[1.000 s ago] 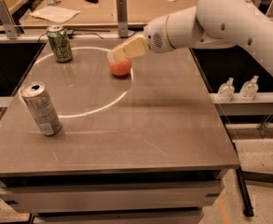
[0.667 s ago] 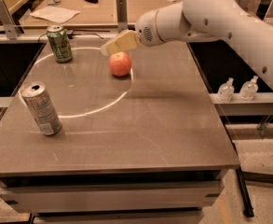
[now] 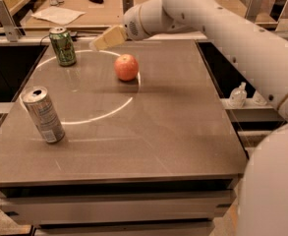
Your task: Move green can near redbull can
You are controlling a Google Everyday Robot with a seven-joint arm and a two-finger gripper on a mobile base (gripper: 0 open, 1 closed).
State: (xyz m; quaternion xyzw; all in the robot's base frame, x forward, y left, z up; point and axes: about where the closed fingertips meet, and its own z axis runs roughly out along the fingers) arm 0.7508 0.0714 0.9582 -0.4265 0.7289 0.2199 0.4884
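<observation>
The green can (image 3: 63, 46) stands upright at the far left corner of the table (image 3: 148, 141). The redbull can (image 3: 43, 114), tall and silver-grey, stands near the left edge, closer to me. My gripper (image 3: 100, 42) reaches in from the right on a white arm and hovers over the far side of the table. It is to the right of the green can, apart from it, and above and left of a red apple (image 3: 127, 67). It holds nothing that I can see.
The apple sits mid-table toward the back. A bright ring of light lies on the table top. A counter (image 3: 84, 14) with paper and small items runs behind the table. Clear plastic bottles (image 3: 238, 95) sit on a lower shelf at the right.
My gripper and arm have moved left across the far side of the table, from beside the apple toward the green can. The cans and the apple have not moved.
</observation>
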